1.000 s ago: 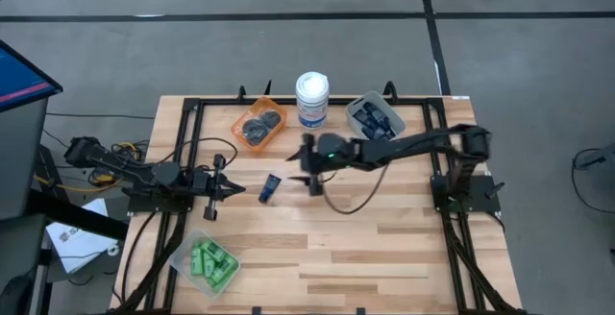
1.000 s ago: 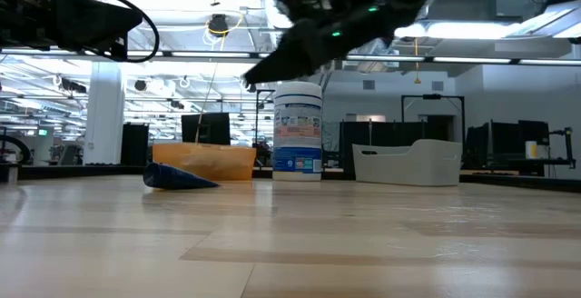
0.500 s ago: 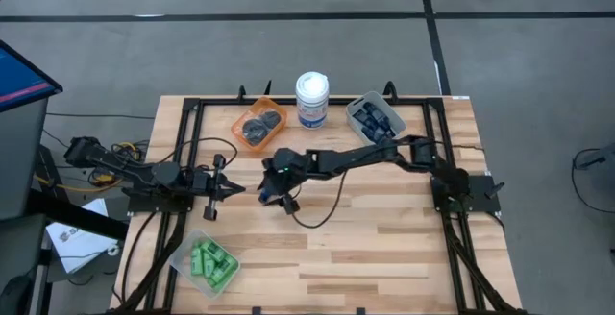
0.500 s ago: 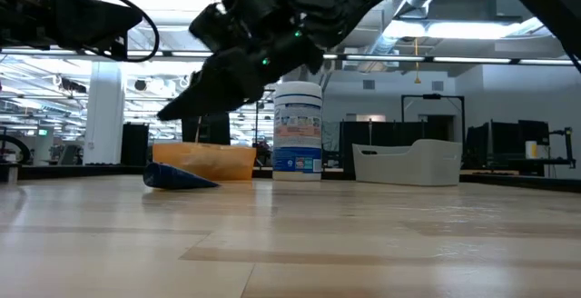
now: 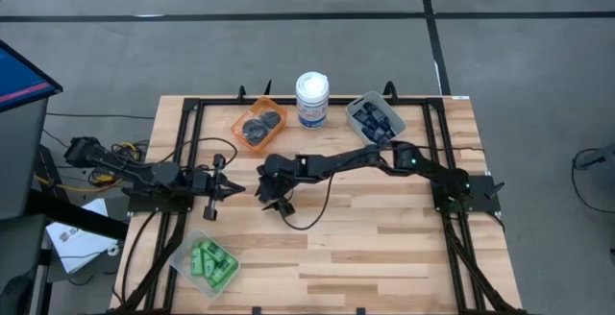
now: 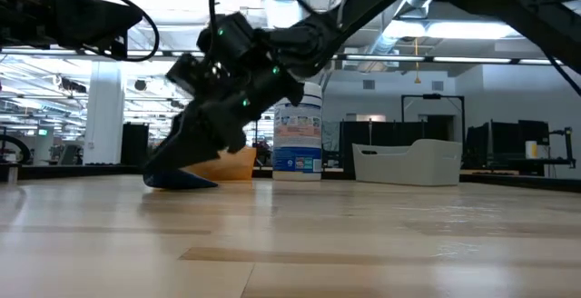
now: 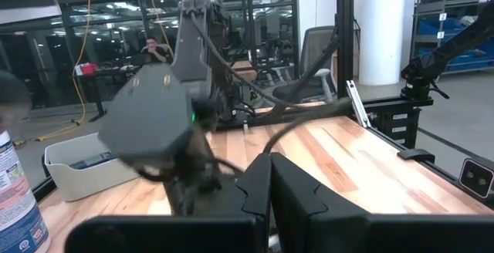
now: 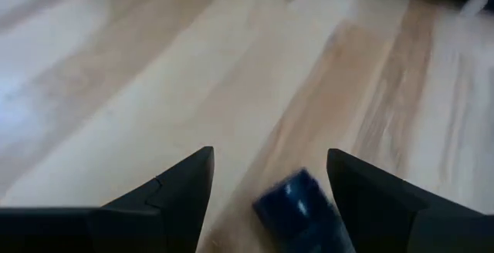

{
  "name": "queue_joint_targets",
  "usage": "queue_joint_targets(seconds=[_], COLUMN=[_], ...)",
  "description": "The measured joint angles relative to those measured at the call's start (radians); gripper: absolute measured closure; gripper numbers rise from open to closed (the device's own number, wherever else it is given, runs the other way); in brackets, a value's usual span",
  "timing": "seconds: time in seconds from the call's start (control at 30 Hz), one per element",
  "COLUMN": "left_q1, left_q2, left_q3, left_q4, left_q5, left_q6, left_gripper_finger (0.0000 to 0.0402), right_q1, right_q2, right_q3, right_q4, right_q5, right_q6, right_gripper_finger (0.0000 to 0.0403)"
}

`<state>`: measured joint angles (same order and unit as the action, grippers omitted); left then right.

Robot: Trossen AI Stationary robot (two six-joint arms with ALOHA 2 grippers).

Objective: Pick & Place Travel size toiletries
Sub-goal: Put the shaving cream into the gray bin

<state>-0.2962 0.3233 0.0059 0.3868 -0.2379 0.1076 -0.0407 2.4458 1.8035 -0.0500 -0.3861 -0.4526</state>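
One dark navy flat tube [image 6: 191, 181] lies on the wooden table left of centre. My right gripper [image 5: 275, 197] is open and low over it, reaching in from the table's right. In the right wrist view the tube [image 8: 298, 205] shows between the two fingers of the right gripper [image 8: 270, 177], apart from both. From above, the gripper covers most of the tube. My left gripper [image 5: 231, 189] is shut and waits near the table's left edge. Green bottles [image 5: 209, 260] fill a clear bin, grey pots [image 5: 258, 126] an orange bin, and more navy tubes [image 5: 373, 116] a grey bin.
A white tub with a blue label [image 5: 311, 98] stands at the far edge between the orange bin [image 5: 242, 118] and the grey bin [image 5: 392, 113]. The clear bin [image 5: 183, 257] sits at the near left corner. Bare wood spreads over the near and right parts of the table.
My right gripper has swept from the table's middle toward its left edge and come down over the navy tube, the arm stretching out. The tube has stayed where it was.
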Motion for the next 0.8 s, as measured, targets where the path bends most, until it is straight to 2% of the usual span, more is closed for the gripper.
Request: queue_joint_targets(seconds=[0.33,0.57,0.8], left_q1=[0.000,0.000,0.000], left_q2=[0.000,0.000,0.000], left_q3=[0.000,0.000,0.000], left_q4=[0.006,0.012,0.015], left_q5=[0.000,0.000,0.000], left_q6=[0.000,0.000,0.000], left_gripper_finger=[0.0401,0.0401,0.0401], right_q1=[-0.046,-0.077,-0.084], right_q2=[0.015,0.012,0.011], right_q3=[0.010,0.012,0.012], right_q4=[-0.082,-0.161,-0.170], right_q5=[0.027,0.016,0.017], right_q6=[0.007,0.011,0.011], right_gripper_finger=[0.0170,0.0216,0.0282])
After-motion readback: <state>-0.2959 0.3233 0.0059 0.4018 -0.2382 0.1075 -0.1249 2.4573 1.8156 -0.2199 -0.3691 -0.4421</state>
